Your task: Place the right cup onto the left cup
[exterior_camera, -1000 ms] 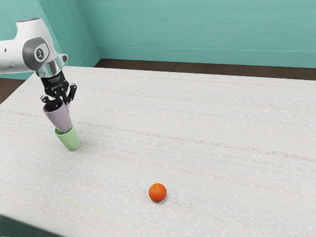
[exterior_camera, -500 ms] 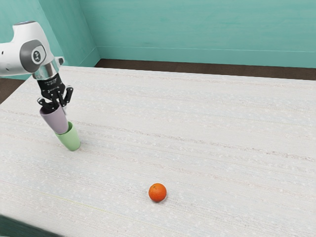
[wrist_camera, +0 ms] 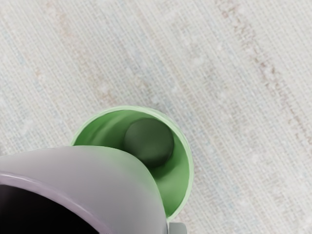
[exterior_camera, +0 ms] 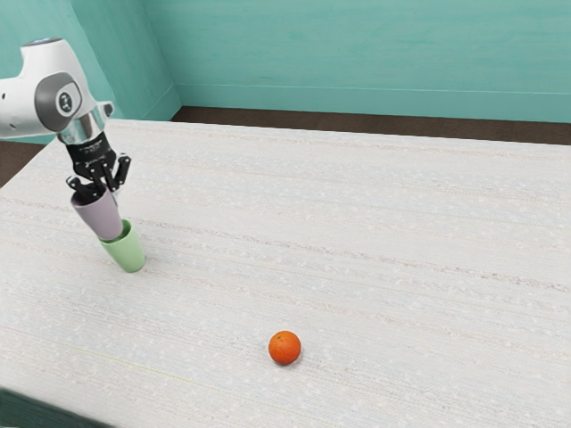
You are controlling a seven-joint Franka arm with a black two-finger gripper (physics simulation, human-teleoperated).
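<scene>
In the exterior view my gripper is shut on the rim side of the mauve cup. That cup hangs tilted, its lower end overlapping the near-left part of the green cup's mouth; whether the two touch I cannot tell. The green cup stands on the table. In the wrist view the mauve cup covers part of the green cup, whose dark round bottom and inner wall are partly visible beside it.
An orange lies on the pale table, well apart from the cups toward the exterior view's right and front. A teal wall rises behind the table.
My hand and the mauve cup have shifted a little toward the exterior view's left, exposing more of the green cup's mouth. Over the last half second they have barely moved.
</scene>
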